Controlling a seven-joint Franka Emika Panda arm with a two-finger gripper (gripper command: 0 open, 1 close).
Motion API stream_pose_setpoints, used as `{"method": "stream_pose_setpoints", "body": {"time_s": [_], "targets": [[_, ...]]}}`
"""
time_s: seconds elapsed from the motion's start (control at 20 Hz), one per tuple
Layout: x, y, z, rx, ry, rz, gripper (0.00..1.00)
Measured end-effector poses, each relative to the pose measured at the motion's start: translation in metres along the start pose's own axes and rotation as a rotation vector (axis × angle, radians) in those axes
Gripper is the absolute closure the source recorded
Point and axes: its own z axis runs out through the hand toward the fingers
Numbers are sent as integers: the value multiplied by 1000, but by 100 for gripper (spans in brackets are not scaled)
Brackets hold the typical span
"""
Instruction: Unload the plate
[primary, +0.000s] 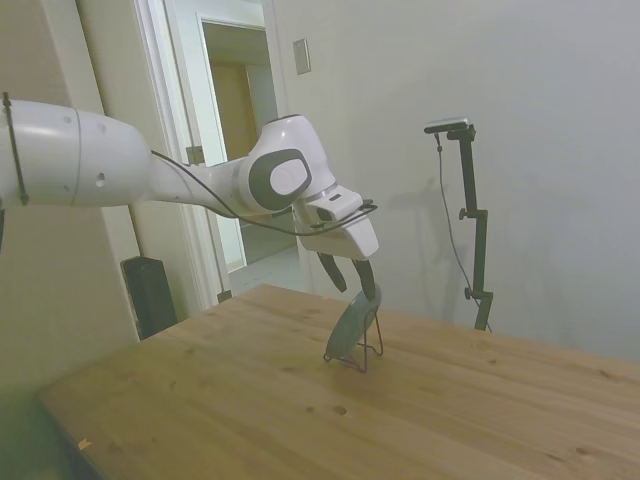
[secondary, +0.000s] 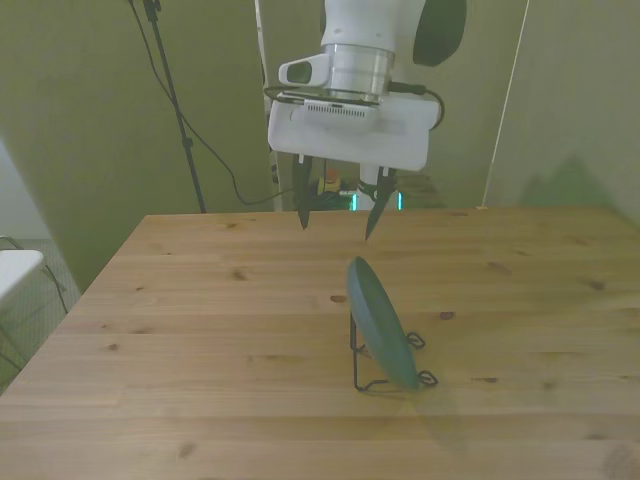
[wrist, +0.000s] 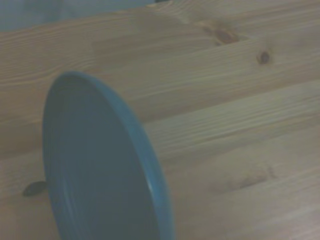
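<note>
Hovering tool (secondary: 339, 218), fingers apart, above plate (secondary: 381, 322)

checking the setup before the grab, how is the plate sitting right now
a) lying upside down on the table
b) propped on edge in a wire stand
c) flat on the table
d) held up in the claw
b, the plate leans on edge in the thin black wire stand, with the open claw above it, not gripping it.

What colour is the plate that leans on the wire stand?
The plate is muted teal-blue, plain with no pattern; the wrist view shows it best.
</note>
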Motion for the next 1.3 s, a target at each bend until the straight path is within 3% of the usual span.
{"method": "stream_pose_setpoints", "body": {"time_s": [0.6, 0.65, 1.3], "targets": [[-9, -24, 29, -27, -4, -23, 0], [-9, -24, 30, -28, -5, -23, 100], [-13, -26, 32, -42, 9, -39, 100]]}}
